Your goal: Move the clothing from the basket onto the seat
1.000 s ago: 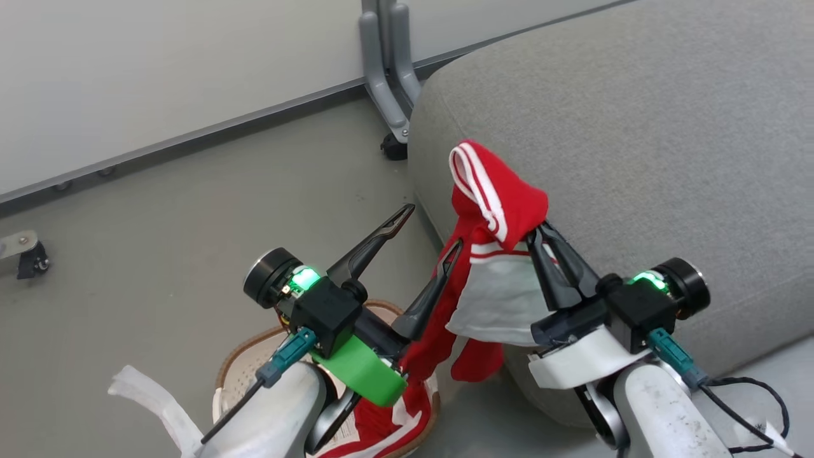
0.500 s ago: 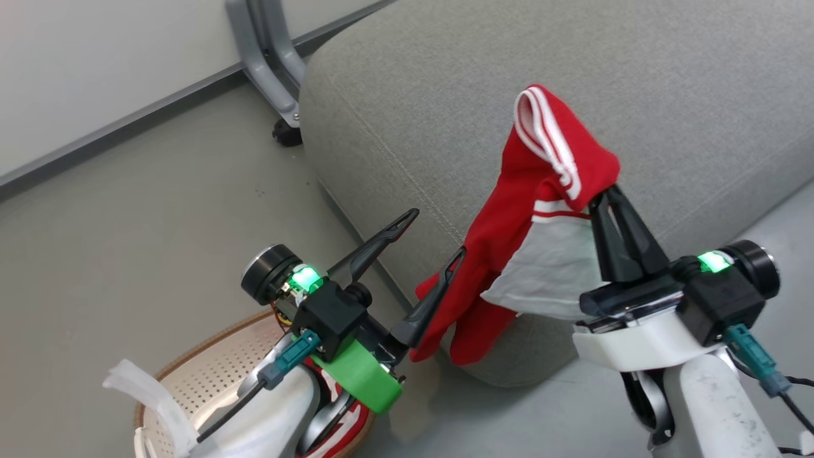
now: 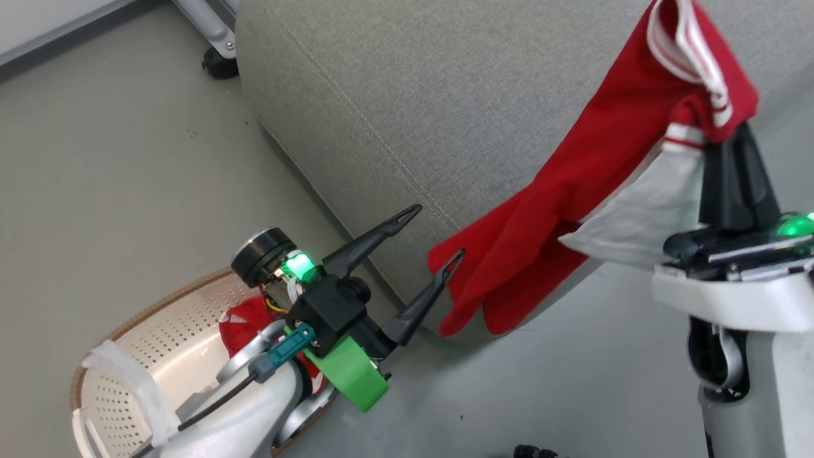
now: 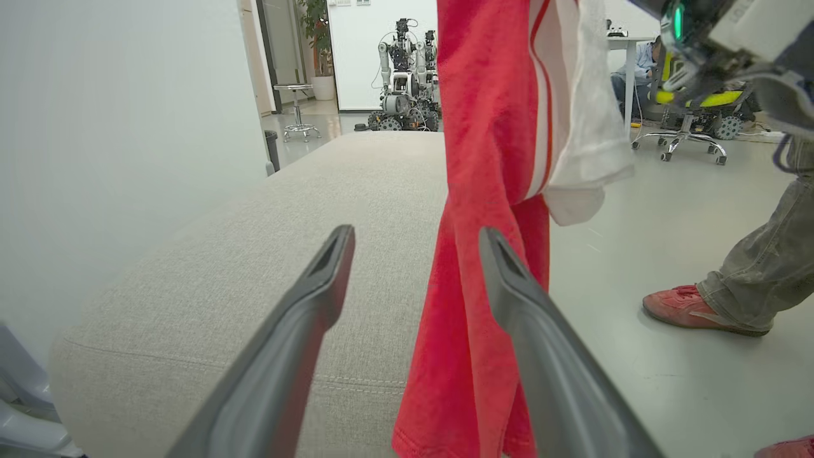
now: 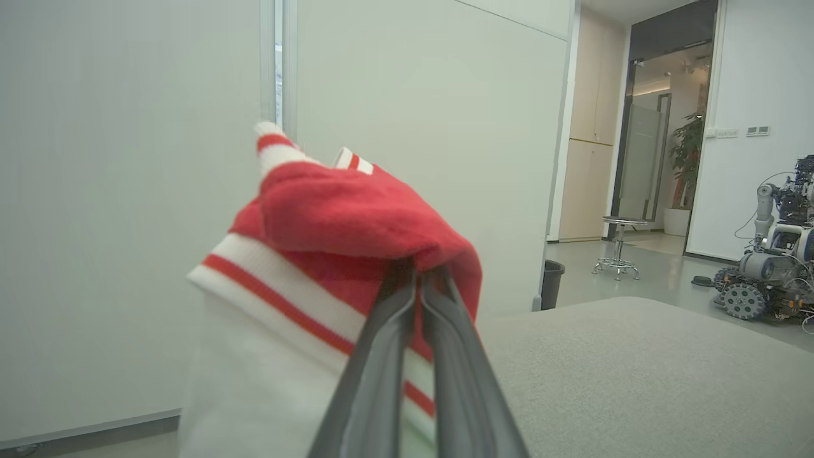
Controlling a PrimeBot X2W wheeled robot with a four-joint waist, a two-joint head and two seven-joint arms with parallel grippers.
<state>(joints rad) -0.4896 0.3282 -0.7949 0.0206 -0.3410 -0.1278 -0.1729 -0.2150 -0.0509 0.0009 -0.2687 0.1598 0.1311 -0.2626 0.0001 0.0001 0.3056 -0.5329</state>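
with a red garment (image 3: 245, 321) seemingly still lying in the basket (image 3: 159, 318) at my left, i'm keeping my left gripper (image 3: 437, 230) spread wide and empty, while the other garment (image 3: 572, 210), now lifted clear of the basket, is hanging just beside the seat (image 3: 445, 95) edge, pinched in my closed right gripper (image 3: 736, 146), nearing its drop.

Grey floor (image 3: 114, 165) beneath basket (image 3: 159, 331) and seat (image 3: 445, 95)

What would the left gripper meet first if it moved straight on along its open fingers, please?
Probably the hanging red garment, draped just ahead of the left gripper; the seat lies behind it. Depth is unclear, so contact may be only a brush.
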